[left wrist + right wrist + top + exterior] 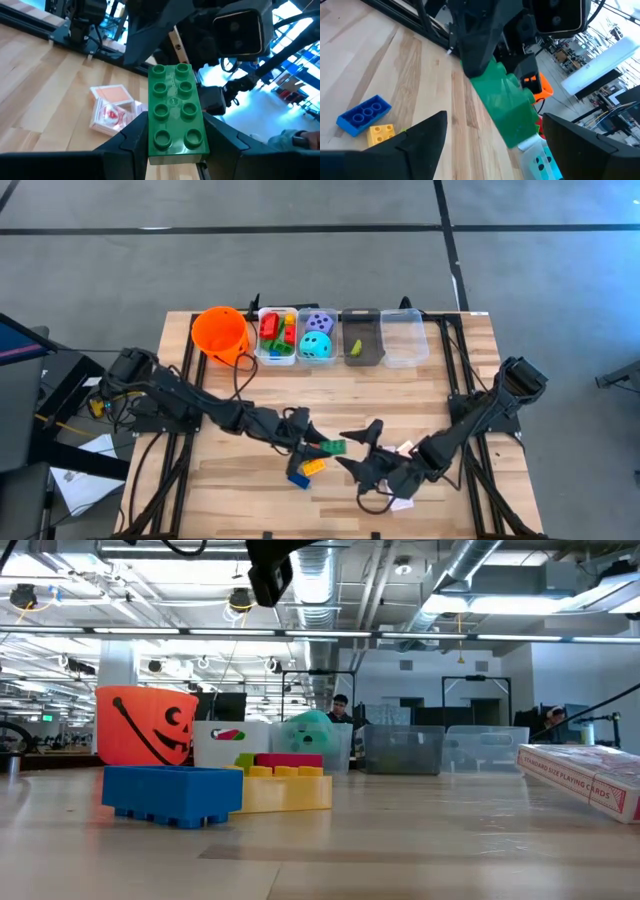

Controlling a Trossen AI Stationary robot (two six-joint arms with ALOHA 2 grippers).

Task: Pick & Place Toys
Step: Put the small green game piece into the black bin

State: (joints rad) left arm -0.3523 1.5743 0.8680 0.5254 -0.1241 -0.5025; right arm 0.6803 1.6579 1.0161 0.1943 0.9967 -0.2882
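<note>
A green brick [175,112] hangs above the middle of the table, with my left gripper [312,442] shut on it. My right gripper [362,446] stands open just right of it, facing it. The brick's free end [512,120] lies in front of the gap between the right fingers, with no touch seen. A blue brick [299,478] and a yellow brick [314,467] lie flat on the table below the two grippers, toward the near edge. A red-and-white card box [112,114] lies on the table to the right. My left gripper pinches the green brick's two long sides [150,147] between its two fingers, at the end nearest the wrist. The fingers come nearly level from the table's left and lie along the brick. The brick is lifted clear, studs up, and juts past the fingertips toward my right gripper.
An orange bucket [222,333] stands at the far left. Beside it along the far edge are a bin of bricks [277,335], a bin with a purple and a teal die [317,337], a dark bin [361,338] and a clear bin [404,338].
</note>
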